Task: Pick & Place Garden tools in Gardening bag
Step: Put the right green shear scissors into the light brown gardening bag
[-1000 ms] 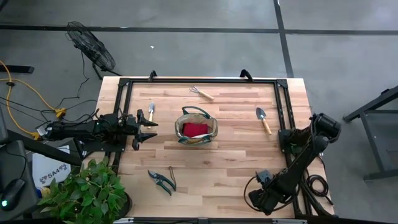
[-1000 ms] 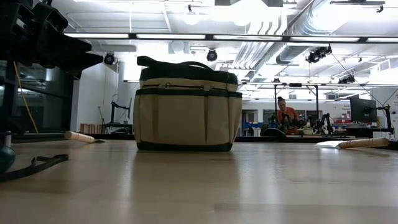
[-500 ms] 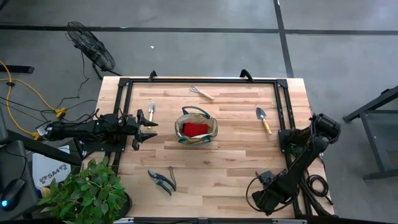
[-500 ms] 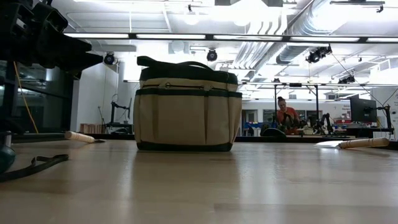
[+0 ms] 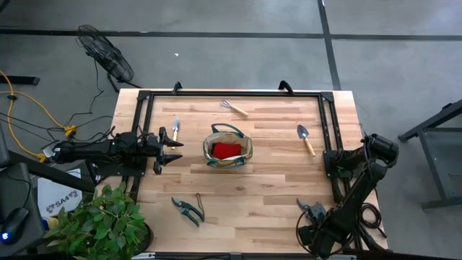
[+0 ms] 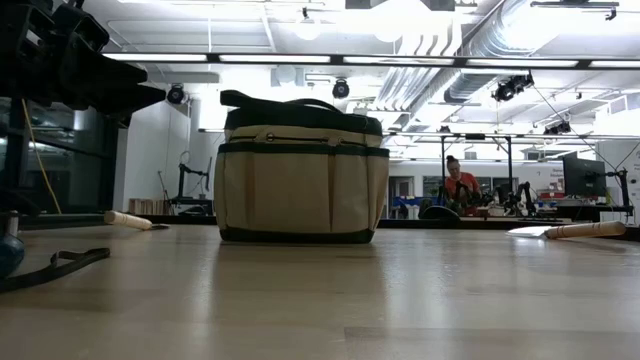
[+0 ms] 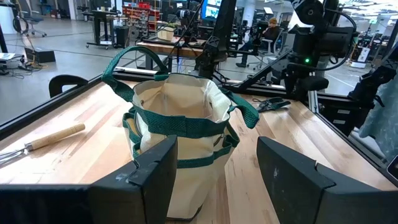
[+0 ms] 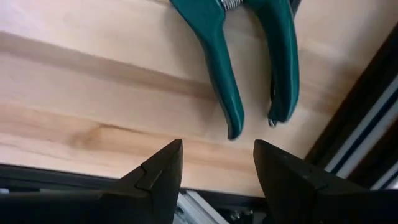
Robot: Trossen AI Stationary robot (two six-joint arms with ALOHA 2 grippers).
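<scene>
the right pincer (image 8: 212, 163) has been drawn back toward the near right desk corner, fingers apart and empty, over the teal-handled pruning shears (image 8: 255, 59). a grasp seems imminent. the round beige fabric bag with green trim (image 5: 228, 149) sits mid-desk; the left pincer (image 7: 216, 163) waits open beside it.

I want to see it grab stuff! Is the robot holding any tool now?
No, nothing. The left gripper is open before the beige fabric bag; the right gripper is open above the teal-handled pruning shears.

High cam straight down; low cam table-level; both share bag (image 5: 228, 150) w/ left wrist.
</scene>
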